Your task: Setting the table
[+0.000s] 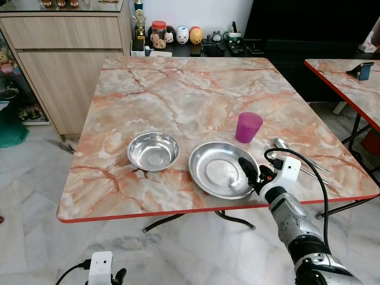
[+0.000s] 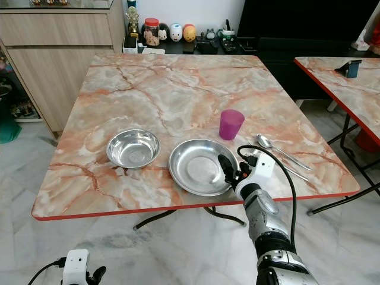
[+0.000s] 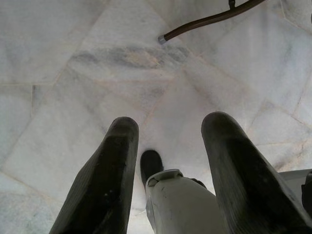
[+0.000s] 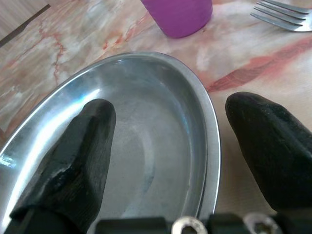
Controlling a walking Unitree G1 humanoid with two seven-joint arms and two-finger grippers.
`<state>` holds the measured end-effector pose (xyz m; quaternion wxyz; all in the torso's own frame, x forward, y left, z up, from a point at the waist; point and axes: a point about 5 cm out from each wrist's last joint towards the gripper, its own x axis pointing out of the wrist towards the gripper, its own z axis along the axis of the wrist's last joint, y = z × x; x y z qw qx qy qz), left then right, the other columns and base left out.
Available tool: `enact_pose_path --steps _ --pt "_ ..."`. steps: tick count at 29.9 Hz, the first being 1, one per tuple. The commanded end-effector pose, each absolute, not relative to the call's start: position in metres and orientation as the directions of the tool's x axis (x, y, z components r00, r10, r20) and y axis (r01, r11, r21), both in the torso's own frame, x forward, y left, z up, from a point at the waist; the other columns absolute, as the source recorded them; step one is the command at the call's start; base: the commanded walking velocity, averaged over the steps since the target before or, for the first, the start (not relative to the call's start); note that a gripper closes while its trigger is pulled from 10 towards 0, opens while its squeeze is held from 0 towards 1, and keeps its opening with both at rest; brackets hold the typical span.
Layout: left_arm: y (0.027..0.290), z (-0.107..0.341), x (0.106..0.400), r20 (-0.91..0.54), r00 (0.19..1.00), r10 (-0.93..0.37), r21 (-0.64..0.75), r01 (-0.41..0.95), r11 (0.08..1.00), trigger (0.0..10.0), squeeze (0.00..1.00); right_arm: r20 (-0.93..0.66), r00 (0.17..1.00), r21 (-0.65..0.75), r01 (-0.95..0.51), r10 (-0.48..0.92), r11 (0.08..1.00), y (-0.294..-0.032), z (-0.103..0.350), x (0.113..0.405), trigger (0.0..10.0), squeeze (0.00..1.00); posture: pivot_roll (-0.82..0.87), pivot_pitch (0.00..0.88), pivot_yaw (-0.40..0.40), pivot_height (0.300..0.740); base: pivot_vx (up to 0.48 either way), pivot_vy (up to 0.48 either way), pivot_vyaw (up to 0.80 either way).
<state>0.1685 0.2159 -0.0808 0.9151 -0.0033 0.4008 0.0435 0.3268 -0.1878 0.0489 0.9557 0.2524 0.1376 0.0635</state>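
The right gripper (image 4: 165, 146) has its black fingers apart, one on each side of the right rim of the shiny round metal plate (image 1: 217, 169). The plate sits near the front edge of the smooth pink marble table (image 1: 178, 89). A small shiny metal bowl (image 1: 153, 151) is just left of it. A purple plastic cup (image 1: 247, 127), a spoon (image 2: 267, 144) and a fork (image 4: 287, 14) lie to the right. The left gripper (image 3: 168, 161) hangs low over the pale stone floor (image 3: 73, 58), fingers apart.

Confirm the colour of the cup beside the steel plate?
Purple cup; clearest in the left eye view.

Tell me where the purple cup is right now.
In the left eye view the purple cup stands upright on the table's right side, just beyond the steel plate, left of the spoon.
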Motion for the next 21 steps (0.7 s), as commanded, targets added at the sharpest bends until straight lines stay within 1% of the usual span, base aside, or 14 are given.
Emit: enact_pose_path --steps 1,12,21 --pt "0.2147 -0.0839 0.1637 -0.756 0.651 0.07 0.033 -0.068 0.997 10.0 0.0 -0.219 0.96 0.525 -0.034 0.174 0.85 -0.1887 0.0509 0.329 10.0 0.0 -0.03 0.0 -0.084 0.74 0.0 0.0 0.0" --pt "0.2095 -0.0832 0.1663 -0.744 0.665 0.06 0.027 -0.06 0.998 10.0 0.0 -0.232 0.956 0.537 -0.027 0.178 0.843 -0.1855 0.0463 0.3269 10.0 0.0 -0.03 0.0 -0.082 0.74 0.0 0.0 0.0" --pt "0.2102 -0.0816 0.1691 -0.735 0.675 0.057 0.025 -0.057 0.998 10.0 0.0 -0.242 0.953 0.538 -0.026 0.184 0.842 -0.1821 0.0439 0.3261 10.0 0.0 -0.03 0.0 -0.08 0.74 0.0 0.0 0.0"
